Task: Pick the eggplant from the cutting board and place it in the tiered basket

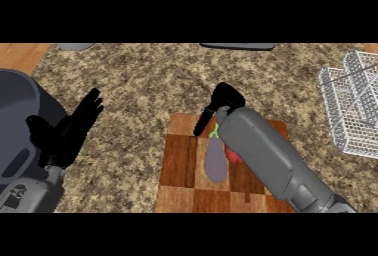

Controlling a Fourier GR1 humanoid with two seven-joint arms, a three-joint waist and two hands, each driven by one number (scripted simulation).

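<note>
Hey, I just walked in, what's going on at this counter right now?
A robot is working over a wooden cutting board. Its right hand hangs above the board's far edge, just past the stem end of a purple eggplant that lies flat on the board, not yet gripped. Something red sits beside the eggplant. The left hand rests open at the left. The white wire tiered basket stands at the right.

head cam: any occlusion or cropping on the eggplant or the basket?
Head view: the eggplant's body is in full view; the right hand and its forearm cover most of a red object beside the eggplant on the cutting board; the tiered basket is cropped by the right edge; the left hand rests open at the left, hiding nothing.
</note>
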